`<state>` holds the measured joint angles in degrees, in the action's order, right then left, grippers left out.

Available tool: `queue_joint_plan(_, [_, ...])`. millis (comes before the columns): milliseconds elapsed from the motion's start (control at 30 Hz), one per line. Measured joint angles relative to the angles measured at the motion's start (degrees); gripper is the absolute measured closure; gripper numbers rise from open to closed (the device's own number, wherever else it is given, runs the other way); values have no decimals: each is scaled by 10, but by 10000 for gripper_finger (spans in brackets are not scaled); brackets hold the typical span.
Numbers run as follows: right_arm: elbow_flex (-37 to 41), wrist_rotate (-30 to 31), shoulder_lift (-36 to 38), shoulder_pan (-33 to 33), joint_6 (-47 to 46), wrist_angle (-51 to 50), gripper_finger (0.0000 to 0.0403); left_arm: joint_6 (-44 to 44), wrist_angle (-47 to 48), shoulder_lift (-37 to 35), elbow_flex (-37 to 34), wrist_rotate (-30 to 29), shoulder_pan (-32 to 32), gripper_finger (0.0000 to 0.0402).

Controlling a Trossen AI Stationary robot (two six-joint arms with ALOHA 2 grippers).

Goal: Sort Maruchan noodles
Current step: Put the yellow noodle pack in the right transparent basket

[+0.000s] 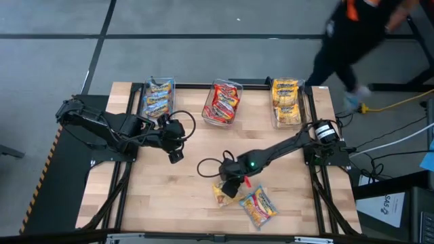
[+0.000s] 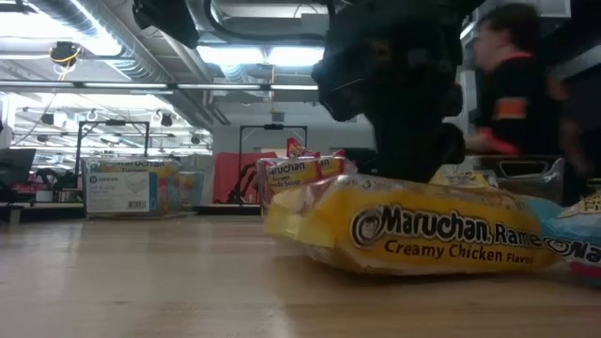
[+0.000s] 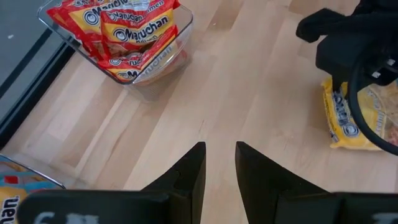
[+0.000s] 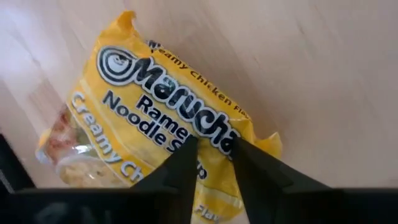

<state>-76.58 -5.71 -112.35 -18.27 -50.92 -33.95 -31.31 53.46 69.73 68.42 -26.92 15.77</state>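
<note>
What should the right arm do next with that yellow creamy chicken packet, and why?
Probably finish closing and lift. The right claw sits low over the yellow packet, its fingers still closing, but the packet lies flat on the table. The bin of yellow packets at the back right looks like its destination.

Low view: right gripper point(image 2: 404, 113) hides the middle of the room and the yellow packet point(image 2: 423, 235) in front hides its fingers. Person point(image 2: 521, 84) blurred, cut by frame edge. Right wrist view: fingers cover the packet's lower lettering; contact not discernible. Blue packets point(image 3: 12, 193) cut off in left wrist view.
</note>
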Motion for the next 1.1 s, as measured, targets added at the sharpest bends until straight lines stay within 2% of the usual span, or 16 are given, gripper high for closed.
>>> queue_joint_plan(167, [1, 2, -2, 7, 7, 29, 387, 0, 0, 0, 0, 0, 0, 321])
queue_joint_plan(367, [-24, 11, -5, 21, 60, 18, 400, 0, 0, 0, 0, 0, 0, 321])
queue_joint_plan(467, [-67, 29, 3, 34, 92, -34, 401, 0, 0, 0, 0, 0, 0, 321])
queue_joint_plan(533, [-108, 51, 12, 39, 112, -105, 401, 0, 0, 0, 0, 0, 0, 321])
queue_joint_plan(700, [-249, 173, 27, 40, 149, -338, 402, 0, 0, 0, 0, 0, 0, 321])
queue_joint_plan(867, [-397, 296, 38, 41, 136, -541, 402, 0, 0, 0, 0, 0, 0, 321])
queue_joint_plan(933, [-432, 327, 46, 41, 128, -559, 402, 0, 1, 0, 0, 1, 0, 321])
queue_joint_plan(1000, [-436, 343, 74, 41, 141, -552, 402, 0, 2, 0, 0, 1, 0, 321])
queue_joint_plan(1100, [-426, 404, 116, 52, 115, -557, 402, 0, 6, 0, 0, 2, 0, 321])
